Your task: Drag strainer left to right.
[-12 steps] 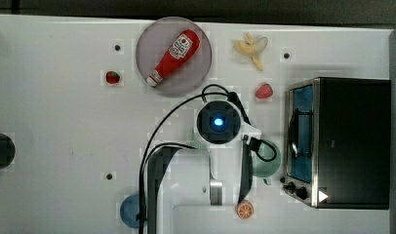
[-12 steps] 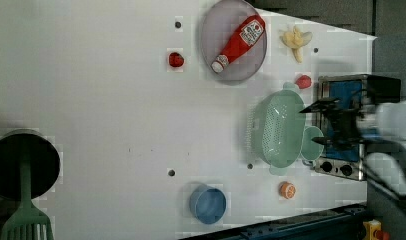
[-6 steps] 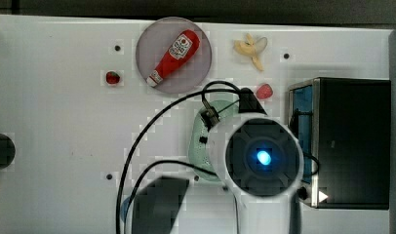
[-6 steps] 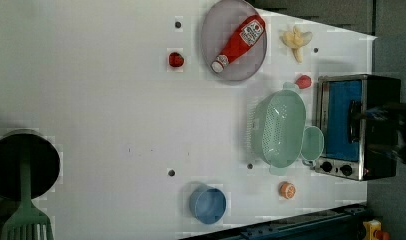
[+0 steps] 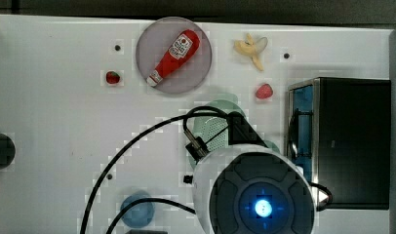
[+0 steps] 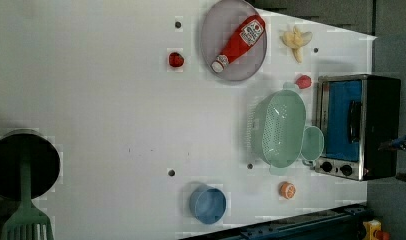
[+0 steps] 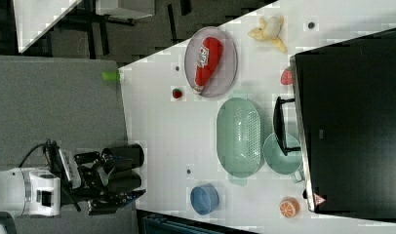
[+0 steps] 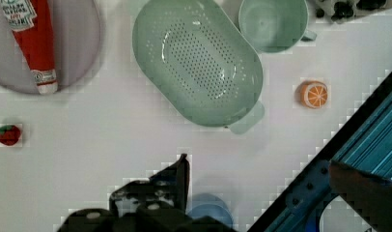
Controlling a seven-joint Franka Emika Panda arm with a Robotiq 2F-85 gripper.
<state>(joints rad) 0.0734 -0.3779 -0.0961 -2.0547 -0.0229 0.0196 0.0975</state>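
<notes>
Apparently the fingers [image 7: 122,179] stood spread apart and empty, well clear of the tabletop [image 6: 116,125], though the right view gave them only dimly. The strainer [image 6: 279,128] lay untouched near the toaster oven [image 6: 356,125], just beside the teal cup [image 6: 312,143]; whether they touched, I could not tell. As I judged it, the strainer already lay at the left view's right, so nothing of the drag looked left.

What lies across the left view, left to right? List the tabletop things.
Spatula → strawberry → blue cup → ketchup bottle → strainer → teal cup → toaster oven.
</notes>
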